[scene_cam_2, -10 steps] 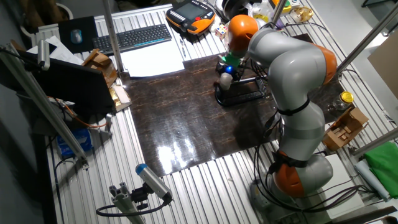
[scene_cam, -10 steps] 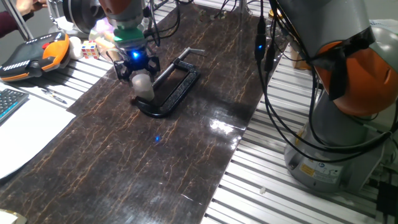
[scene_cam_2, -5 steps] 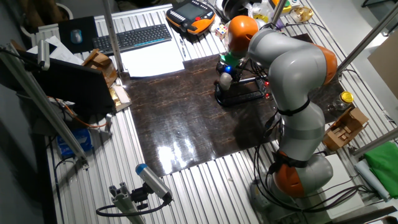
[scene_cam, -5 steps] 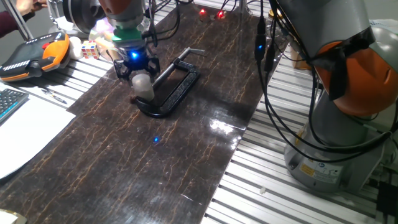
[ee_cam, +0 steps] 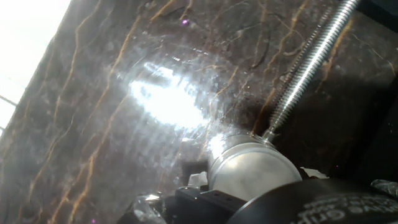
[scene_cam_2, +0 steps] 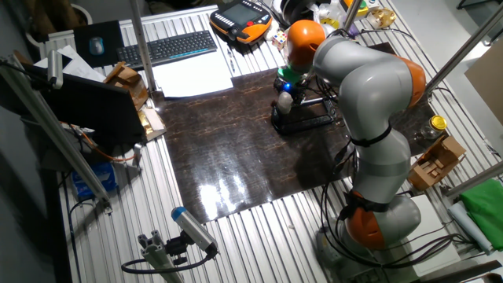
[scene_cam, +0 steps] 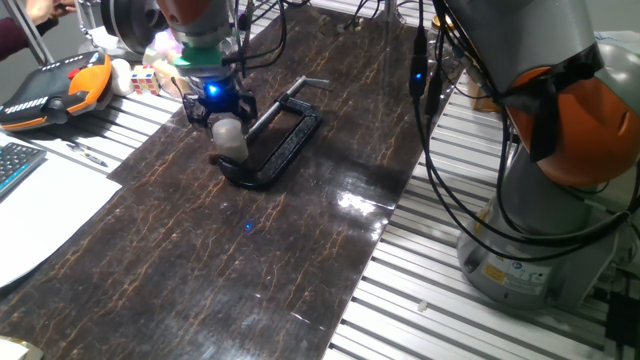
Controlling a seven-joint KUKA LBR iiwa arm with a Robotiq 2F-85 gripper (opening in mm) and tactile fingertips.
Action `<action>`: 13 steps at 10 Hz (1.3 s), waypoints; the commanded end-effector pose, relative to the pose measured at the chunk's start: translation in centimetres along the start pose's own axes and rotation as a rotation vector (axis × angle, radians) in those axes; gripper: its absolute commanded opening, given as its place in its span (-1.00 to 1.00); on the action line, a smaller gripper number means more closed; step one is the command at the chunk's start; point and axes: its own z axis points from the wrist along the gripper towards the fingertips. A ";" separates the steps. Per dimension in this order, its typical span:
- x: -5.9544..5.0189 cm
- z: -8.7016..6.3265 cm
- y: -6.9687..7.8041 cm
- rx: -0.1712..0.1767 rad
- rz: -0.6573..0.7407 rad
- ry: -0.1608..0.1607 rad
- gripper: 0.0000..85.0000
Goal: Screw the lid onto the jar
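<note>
We see a dark marbled tabletop (scene_cam: 300, 250) ringed by slatted aluminium, with a black C-clamp (scene_cam: 280, 145) on it. The jar (scene_cam: 230, 137) stands against the clamp's near end, the gripper (scene_cam: 218, 108) directly above; the jaws are part shut, lid state cannot be told. A keyboard (scene_cam_2: 165, 49) lies beyond the clamp.
</note>
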 end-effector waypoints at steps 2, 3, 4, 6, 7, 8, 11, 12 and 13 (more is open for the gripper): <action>0.0 0.1 0.0 -0.004 0.056 0.000 0.65; 0.0 0.0 0.0 -0.004 0.080 -0.004 0.65; 0.0 0.0 -0.1 -0.002 0.101 -0.008 0.66; 0.0 0.0 -0.1 0.002 0.164 -0.018 0.66; 0.0 0.0 -0.1 0.003 0.190 -0.021 0.66; 0.0 0.0 -0.1 0.002 0.218 -0.023 0.66; 0.0 0.0 -0.1 -0.003 0.306 -0.031 0.66; 0.0 0.0 -0.1 -0.003 0.341 -0.033 0.67; 0.0 0.0 -0.1 -0.004 0.372 -0.035 0.67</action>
